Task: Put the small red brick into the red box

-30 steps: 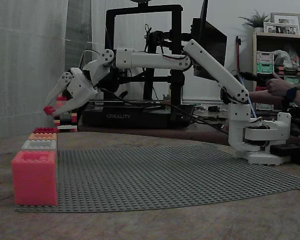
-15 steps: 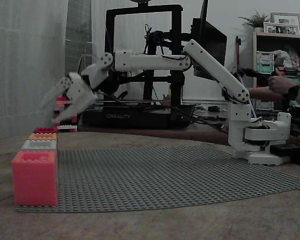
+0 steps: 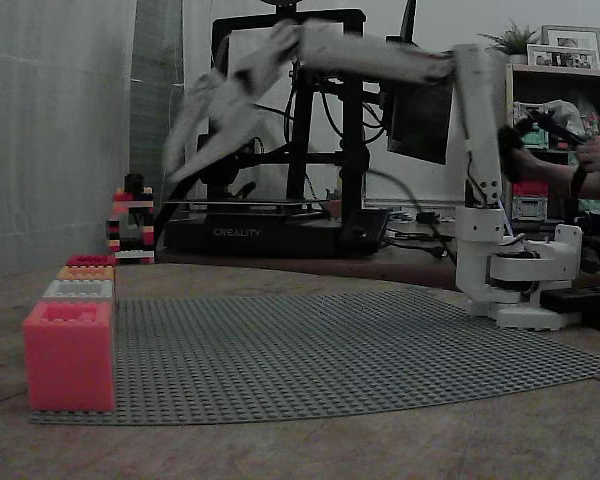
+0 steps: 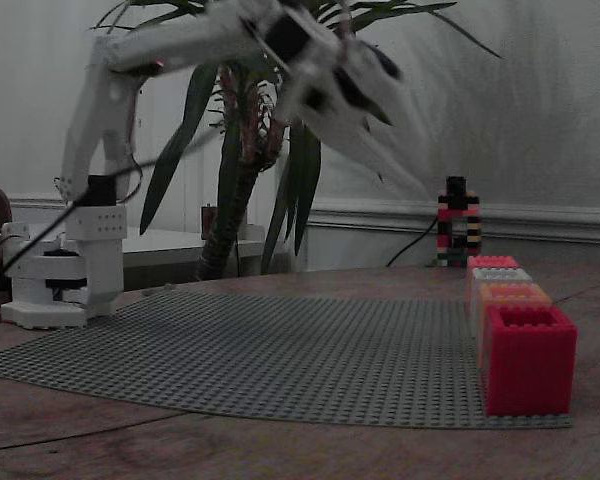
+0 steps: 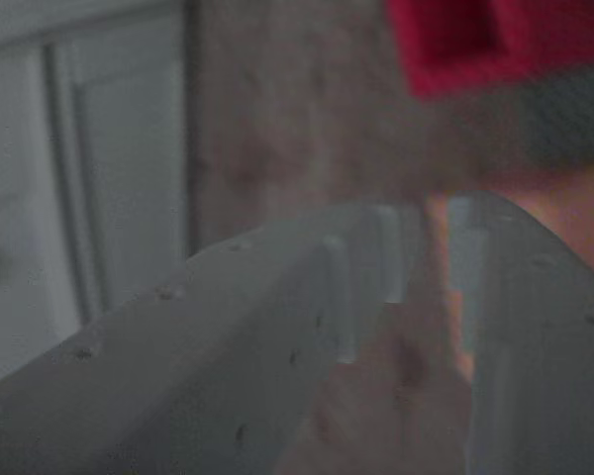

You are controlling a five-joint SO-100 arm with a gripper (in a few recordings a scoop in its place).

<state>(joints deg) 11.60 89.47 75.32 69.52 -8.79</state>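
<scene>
A pinkish-red box (image 3: 68,355) stands nearest in a row at the left end of the grey baseplate (image 3: 360,350), with a darker red box (image 3: 90,260) at the far end. From the other side, a red box (image 4: 528,360) is nearest. My gripper (image 3: 180,165) is raised high above the plate, blurred by motion, and is also seen lifted and blurred (image 4: 405,175). In the wrist view the gripper (image 5: 436,223) is shut with nothing in it, and a red box (image 5: 475,40) lies below. The small red brick is hidden from view.
A white box (image 3: 78,290) and an orange box (image 3: 85,272) sit between the two red ones. A striped brick tower (image 3: 130,225) stands behind the row. A 3D printer (image 3: 280,230) fills the back, a plant (image 4: 250,180) the other side. A person's arm (image 3: 580,165) is at the right.
My arm has swung up and back from low over the far end of the box row. The red brick held between the fingers one second ago no longer shows.
</scene>
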